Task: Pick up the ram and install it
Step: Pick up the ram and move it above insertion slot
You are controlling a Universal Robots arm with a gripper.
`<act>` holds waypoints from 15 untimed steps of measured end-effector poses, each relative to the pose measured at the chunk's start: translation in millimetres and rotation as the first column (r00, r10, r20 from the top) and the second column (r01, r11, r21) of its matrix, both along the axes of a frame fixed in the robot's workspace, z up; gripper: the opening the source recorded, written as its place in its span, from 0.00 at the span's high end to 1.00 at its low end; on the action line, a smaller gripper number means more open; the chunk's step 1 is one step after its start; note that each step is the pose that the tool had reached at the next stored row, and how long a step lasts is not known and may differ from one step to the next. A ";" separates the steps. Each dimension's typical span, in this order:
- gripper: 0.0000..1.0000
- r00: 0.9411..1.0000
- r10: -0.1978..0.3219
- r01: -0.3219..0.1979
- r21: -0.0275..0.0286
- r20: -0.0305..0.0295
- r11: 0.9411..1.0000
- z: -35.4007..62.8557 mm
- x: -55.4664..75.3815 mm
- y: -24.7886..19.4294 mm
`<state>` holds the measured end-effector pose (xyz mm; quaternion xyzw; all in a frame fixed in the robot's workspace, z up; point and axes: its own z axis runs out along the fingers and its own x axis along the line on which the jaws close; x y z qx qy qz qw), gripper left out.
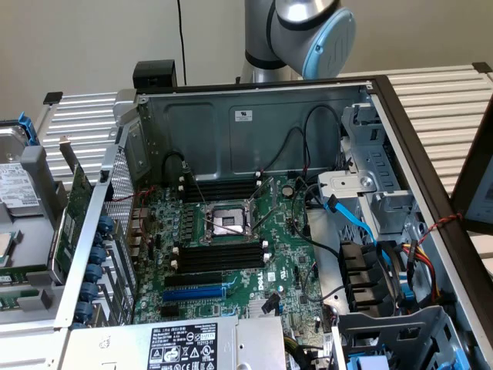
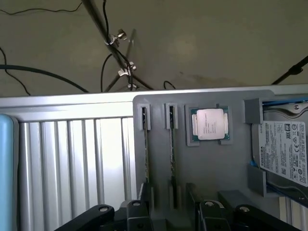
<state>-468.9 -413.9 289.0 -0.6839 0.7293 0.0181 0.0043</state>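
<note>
My fingers (image 2: 136,211), cut off at the frame edge, stand spread, gripping nothing. The ram (image 2: 172,144) stands edge-on, hard to read, in the grey tray (image 2: 216,166) at the computer case's (image 1: 231,116) 9 o'clock in the exterior view.

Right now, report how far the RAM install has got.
Done: nothing that shows. Both ram sticks stand on edge in the gray tray, and the motherboard's black memory slots look empty. In hand: the claw hangs open by the sticks' ends, gripping nothing. Left: the pick-up and the install.
</note>
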 end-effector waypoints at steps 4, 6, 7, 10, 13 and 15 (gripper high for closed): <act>0.58 1.000 0.000 0.000 0.000 0.000 1.000 -7.1 -0.9 -0.2; 0.58 1.000 -0.001 0.001 0.000 0.000 1.000 -10.9 -1.1 -3.1; 0.58 1.000 -0.001 0.001 0.000 0.000 1.000 -12.7 -1.0 -4.4; 0.58 1.000 -0.001 0.001 0.000 0.000 1.000 -18.2 -1.1 -7.5; 0.58 1.000 -0.001 0.001 0.000 0.000 1.000 -23.5 -1.2 -8.8; 0.58 1.000 -0.001 0.001 0.000 0.000 1.000 -27.3 -1.2 -9.3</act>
